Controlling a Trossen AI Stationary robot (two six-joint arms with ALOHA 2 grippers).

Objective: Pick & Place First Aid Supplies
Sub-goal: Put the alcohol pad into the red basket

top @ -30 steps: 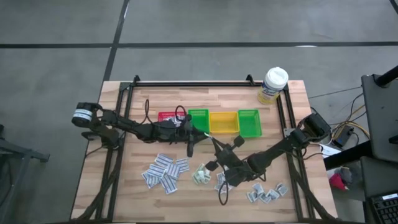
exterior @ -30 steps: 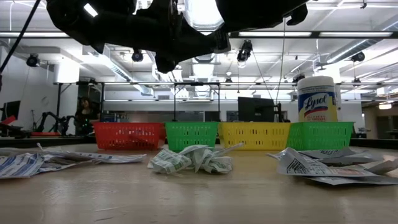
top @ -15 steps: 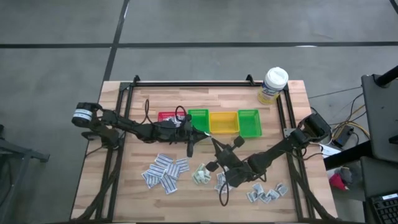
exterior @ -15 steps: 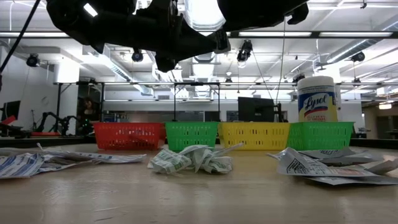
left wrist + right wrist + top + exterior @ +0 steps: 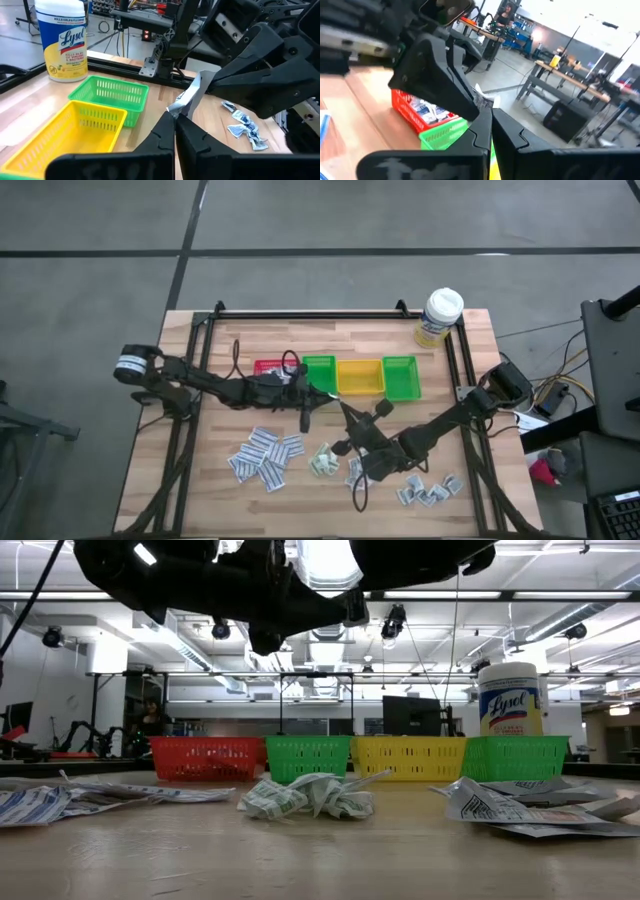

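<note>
Wood table (image 5: 200, 480), row of bins far side. My left gripper (image 5: 175, 116) and right gripper (image 5: 485, 113) meet mid-table, both pinched tight on one packet (image 5: 192, 95), handing it over. More packets (image 5: 265, 457) lie near side.

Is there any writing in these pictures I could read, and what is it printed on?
"Lysol": on the label of the white-capped wipes canister, also legible in the low view.
Smaller lines under that brand name: too small to read.
Print on the white paper packets: blurred, not legible.
Red bin, green bins and yellow bin: no text.
</note>
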